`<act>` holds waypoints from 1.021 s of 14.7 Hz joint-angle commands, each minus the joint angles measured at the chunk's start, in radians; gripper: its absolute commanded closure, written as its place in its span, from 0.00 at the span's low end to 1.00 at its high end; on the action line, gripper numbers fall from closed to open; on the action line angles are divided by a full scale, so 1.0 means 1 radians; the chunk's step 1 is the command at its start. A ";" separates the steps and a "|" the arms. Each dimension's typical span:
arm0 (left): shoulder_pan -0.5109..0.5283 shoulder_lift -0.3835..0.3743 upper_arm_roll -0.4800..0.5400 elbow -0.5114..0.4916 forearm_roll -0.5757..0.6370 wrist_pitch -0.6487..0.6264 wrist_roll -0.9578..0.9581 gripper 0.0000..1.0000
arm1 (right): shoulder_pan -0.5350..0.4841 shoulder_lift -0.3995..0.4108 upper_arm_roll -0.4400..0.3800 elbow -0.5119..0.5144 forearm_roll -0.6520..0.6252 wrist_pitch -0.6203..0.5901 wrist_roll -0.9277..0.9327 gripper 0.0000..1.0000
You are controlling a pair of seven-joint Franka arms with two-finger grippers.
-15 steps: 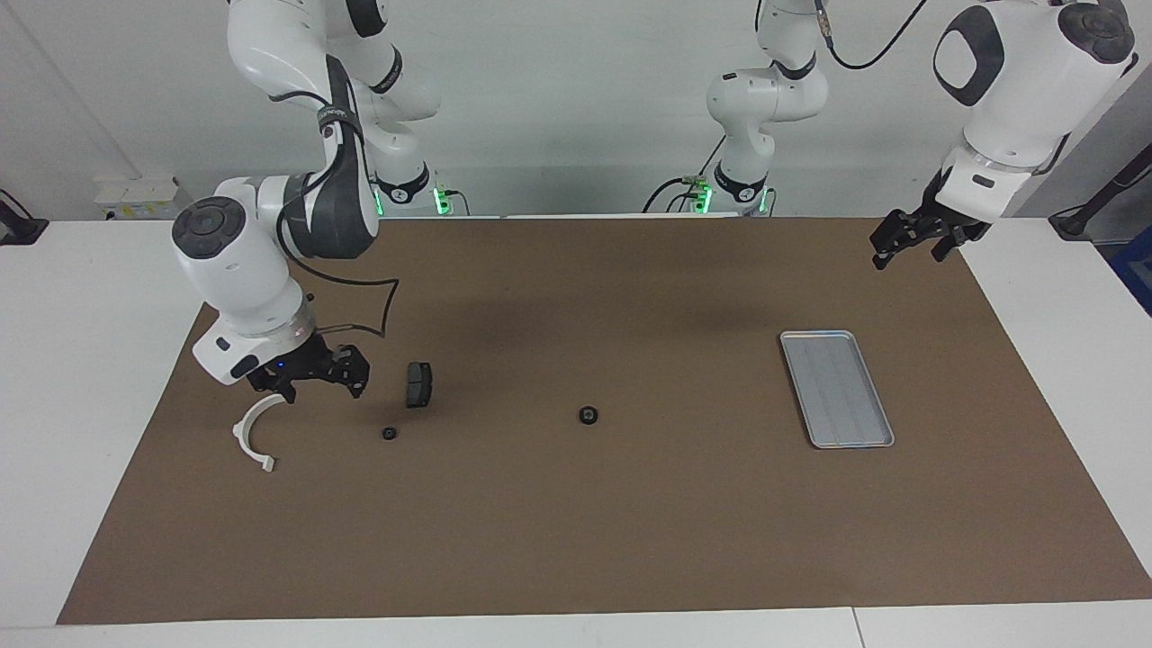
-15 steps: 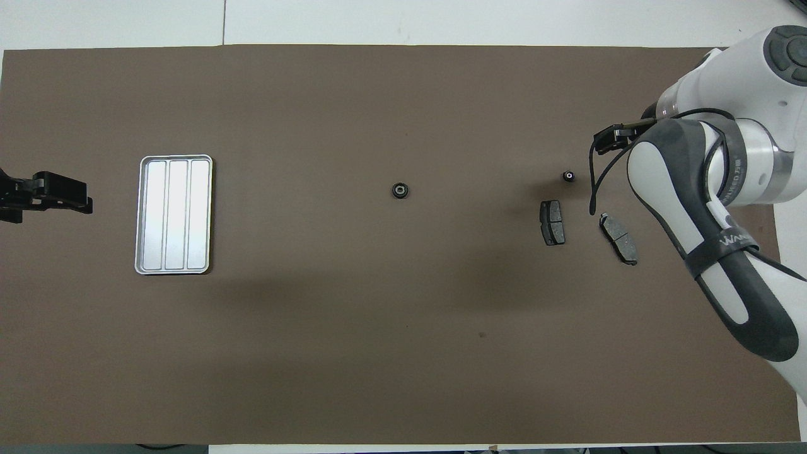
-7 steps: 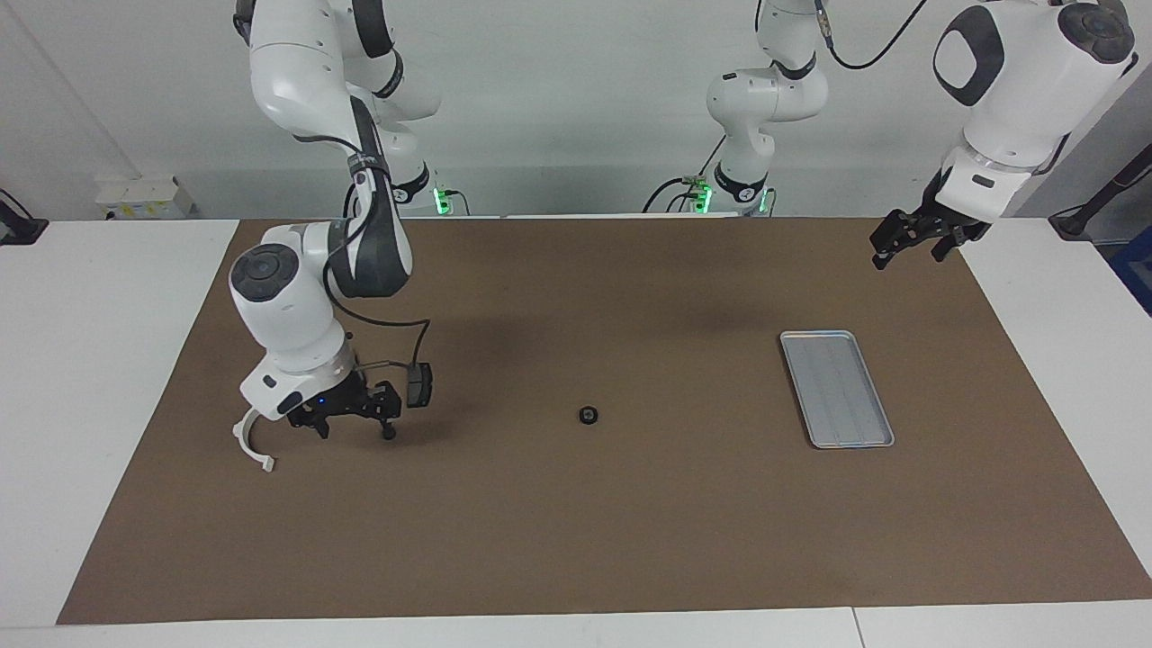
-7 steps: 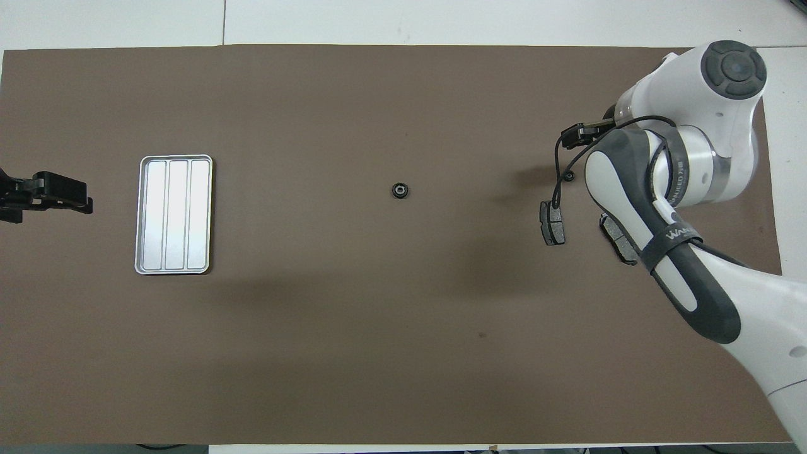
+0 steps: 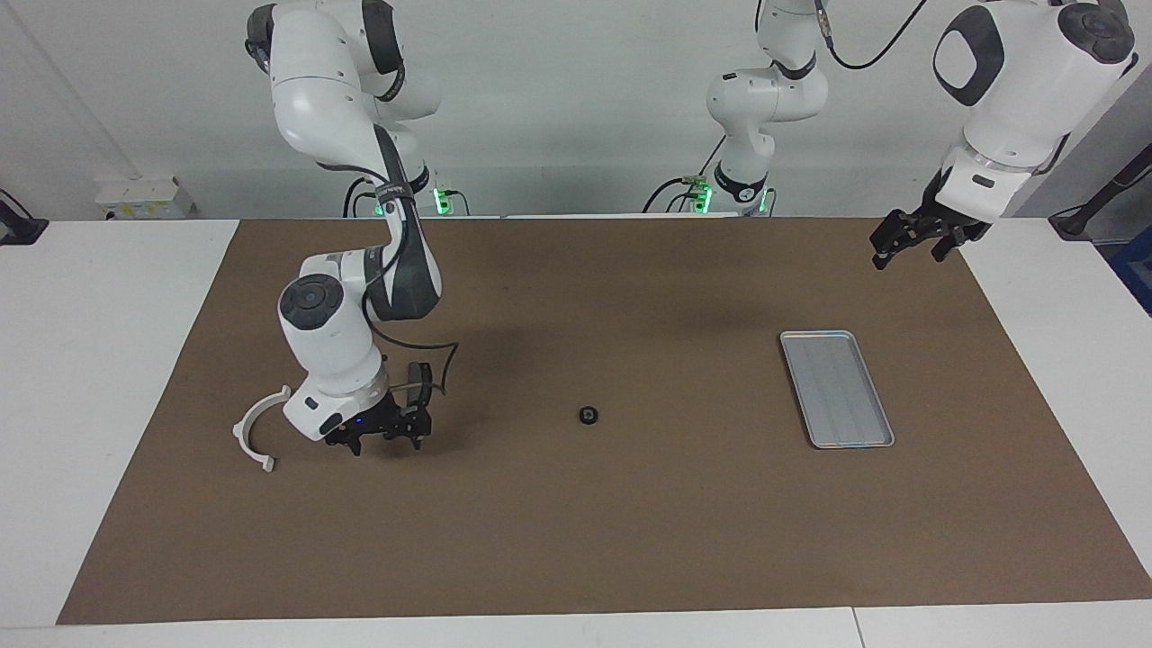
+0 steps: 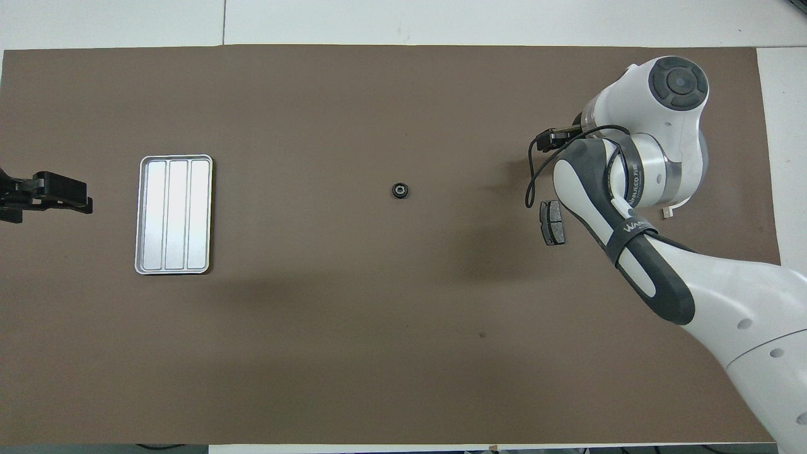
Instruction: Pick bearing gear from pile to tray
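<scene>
My right gripper has swung from the white bracket toward the pile's small bearing, now hidden beneath it; fingers spread. Another bearing gear lies at its three o'clock. Left gripper waits, open, high beside the tray.

Small black round bearing gear flat on the mat mid-table; silver ridged tray empty, well apart
</scene>
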 commanded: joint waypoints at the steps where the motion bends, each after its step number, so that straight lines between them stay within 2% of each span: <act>1: -0.002 -0.016 0.000 -0.007 0.011 -0.015 0.001 0.00 | -0.014 0.010 0.006 0.004 0.006 0.003 -0.011 0.05; 15: -0.002 -0.016 0.000 -0.005 0.011 -0.015 0.001 0.00 | -0.006 -0.018 0.006 -0.071 0.009 -0.038 -0.011 0.06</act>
